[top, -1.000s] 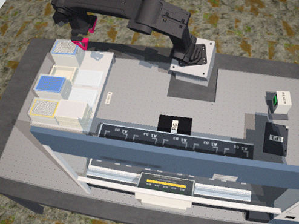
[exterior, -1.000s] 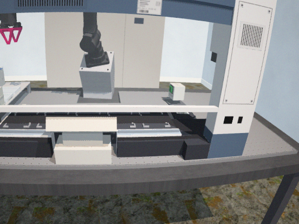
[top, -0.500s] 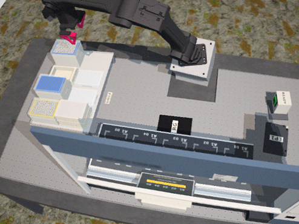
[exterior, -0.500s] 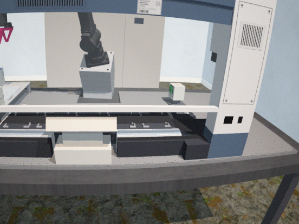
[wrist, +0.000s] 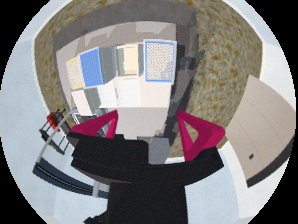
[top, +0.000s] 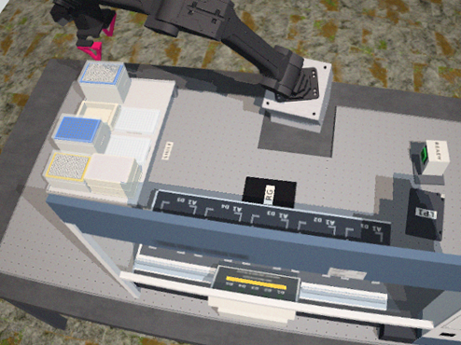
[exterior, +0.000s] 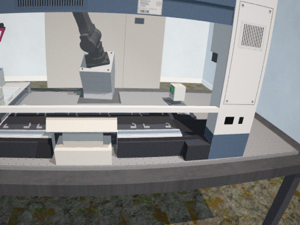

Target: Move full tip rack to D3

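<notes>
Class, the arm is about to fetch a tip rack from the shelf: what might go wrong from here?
1. The open gripper hangs beyond the table's edge, so it may clip the tall blue-rimmed rack coming back.
2. Another blue rack shows plain blue on top, probably empty: wrong pick.
3. The neighbouring boxes stand close together.

Laboratory automation bench: perforated worktable point(top: 212, 135) carrying a shelf of tip racks point(top: 101, 79) and plates, a marked deck strip point(top: 276, 218), a READY key point(top: 431, 157) and an instrument gantry point(exterior: 244, 54)
</notes>
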`<action>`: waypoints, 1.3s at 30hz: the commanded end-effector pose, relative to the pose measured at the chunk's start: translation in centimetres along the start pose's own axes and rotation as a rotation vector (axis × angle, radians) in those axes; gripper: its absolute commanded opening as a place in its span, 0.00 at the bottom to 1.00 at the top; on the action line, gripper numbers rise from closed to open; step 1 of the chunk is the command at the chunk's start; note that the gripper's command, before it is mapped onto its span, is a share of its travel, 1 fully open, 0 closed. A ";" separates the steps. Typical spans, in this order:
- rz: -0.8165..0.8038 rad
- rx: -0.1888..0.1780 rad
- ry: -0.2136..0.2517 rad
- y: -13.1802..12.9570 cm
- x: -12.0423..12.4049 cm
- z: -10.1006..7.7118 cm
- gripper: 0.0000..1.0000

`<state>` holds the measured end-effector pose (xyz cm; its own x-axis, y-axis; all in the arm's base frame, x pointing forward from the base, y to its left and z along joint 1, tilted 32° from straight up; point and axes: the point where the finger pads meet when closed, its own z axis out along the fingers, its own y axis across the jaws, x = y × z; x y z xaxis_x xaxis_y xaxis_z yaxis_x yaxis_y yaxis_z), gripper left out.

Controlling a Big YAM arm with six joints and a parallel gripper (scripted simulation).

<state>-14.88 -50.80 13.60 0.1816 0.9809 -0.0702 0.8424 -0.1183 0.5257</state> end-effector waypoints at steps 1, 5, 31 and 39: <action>-0.015 0.017 -0.057 -1.6 -3.0 -2.9 1.00; -0.015 0.018 -0.058 -2.5 -4.8 -3.0 1.00; -0.016 0.018 -0.062 -4.0 -7.8 -3.2 1.00; -0.016 0.018 -0.062 -4.0 -7.8 -3.2 1.00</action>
<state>-18.74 -57.12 12.90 0.1795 0.9805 -0.0800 0.8452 -0.1121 0.5225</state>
